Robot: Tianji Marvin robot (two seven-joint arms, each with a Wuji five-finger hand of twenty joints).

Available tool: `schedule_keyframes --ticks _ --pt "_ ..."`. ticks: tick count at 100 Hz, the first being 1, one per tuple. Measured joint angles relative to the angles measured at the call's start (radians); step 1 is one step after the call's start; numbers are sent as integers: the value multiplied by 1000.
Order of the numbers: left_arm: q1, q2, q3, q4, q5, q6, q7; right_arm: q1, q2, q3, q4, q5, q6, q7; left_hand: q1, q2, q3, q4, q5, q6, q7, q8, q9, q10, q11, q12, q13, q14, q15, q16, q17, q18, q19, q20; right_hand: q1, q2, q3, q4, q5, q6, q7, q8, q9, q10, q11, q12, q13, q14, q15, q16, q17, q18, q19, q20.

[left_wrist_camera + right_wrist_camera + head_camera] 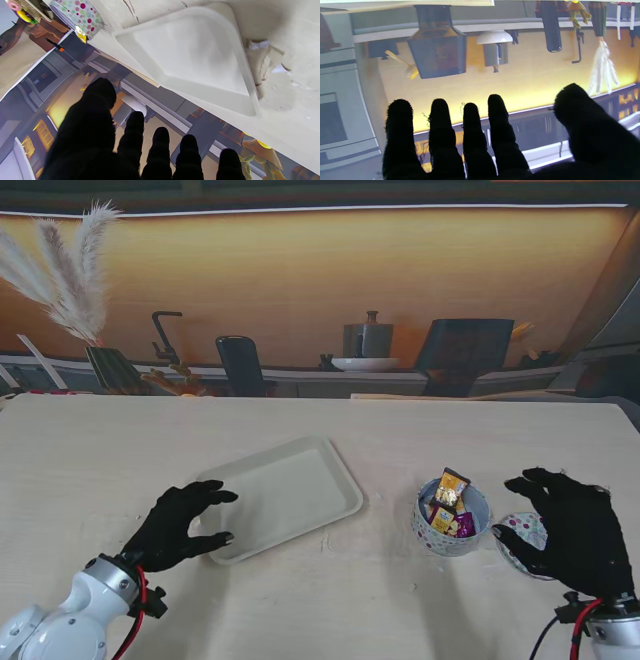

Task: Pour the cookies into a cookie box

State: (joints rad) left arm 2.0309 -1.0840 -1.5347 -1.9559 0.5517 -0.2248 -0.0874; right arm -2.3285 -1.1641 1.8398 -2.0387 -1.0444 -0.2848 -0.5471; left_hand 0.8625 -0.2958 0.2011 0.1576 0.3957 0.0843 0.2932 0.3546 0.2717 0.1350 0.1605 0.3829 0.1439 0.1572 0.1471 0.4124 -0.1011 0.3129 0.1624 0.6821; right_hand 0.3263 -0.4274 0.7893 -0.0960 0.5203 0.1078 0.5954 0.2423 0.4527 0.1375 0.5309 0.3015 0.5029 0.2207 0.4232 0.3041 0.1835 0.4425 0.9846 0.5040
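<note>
Both black-gloved hands hovering, fingers spread, holding nothing.
The left hand [180, 523] is sitting beside the shallow white rectangular plastic tray [290, 485]; the right hand [570, 528] is covering a dotted lid [527, 531], right of the round polka-dot tin [451, 523] of wrapped cookies [450, 488].

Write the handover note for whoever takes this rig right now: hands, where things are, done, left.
Left hand: open, holding nothing, fingers at the near-left edge of the white tray.
Right hand: open, holding nothing, over the dotted lid lying right of the cookie tin.
Cookie tin: upright on the table, right of the tray, lid off, wrapped cookies inside.
Done: tin appears opened.
Left: no pouring; nothing lies in the tray.
</note>
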Motion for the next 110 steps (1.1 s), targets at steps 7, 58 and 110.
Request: schedule_keyframes --ticks 7,58,110 --pt "17 0 1 0 -10 -11 5 -3 2 24 11 6 9 27 0 0 0 0 0 0 0 0 0 1 0 0 6 1 0 7 4 0 0 0 1 -9 -10 0 -57 -6 -7 -3 -56 -11 2 -1 -46 -12 -5 -2 -32 -6 -30 -7" --pt "65 1 15 10 5 -68 16 56 49 76 141 44 137 472 0 0 -11 0 11 0 0 12 10 3 -1 0 13 5 10 9 4 1 0 0 1 -28 -149 19 -395 -101 -286 -117 -275 -92 -522 -246 -356 -145 -197 -87 -217 -153 -335 24" --pt "67 5 11 24 12 -93 4 264 90 -5 327 84 199 617 0 0 -11 0 12 0 0 19 10 3 -1 0 13 5 10 9 4 1 -15 -47 1 -78 -150 19 -391 -126 -470 68 -286 -96 -547 -249 -365 -145 -245 -87 -230 -153 -395 69"
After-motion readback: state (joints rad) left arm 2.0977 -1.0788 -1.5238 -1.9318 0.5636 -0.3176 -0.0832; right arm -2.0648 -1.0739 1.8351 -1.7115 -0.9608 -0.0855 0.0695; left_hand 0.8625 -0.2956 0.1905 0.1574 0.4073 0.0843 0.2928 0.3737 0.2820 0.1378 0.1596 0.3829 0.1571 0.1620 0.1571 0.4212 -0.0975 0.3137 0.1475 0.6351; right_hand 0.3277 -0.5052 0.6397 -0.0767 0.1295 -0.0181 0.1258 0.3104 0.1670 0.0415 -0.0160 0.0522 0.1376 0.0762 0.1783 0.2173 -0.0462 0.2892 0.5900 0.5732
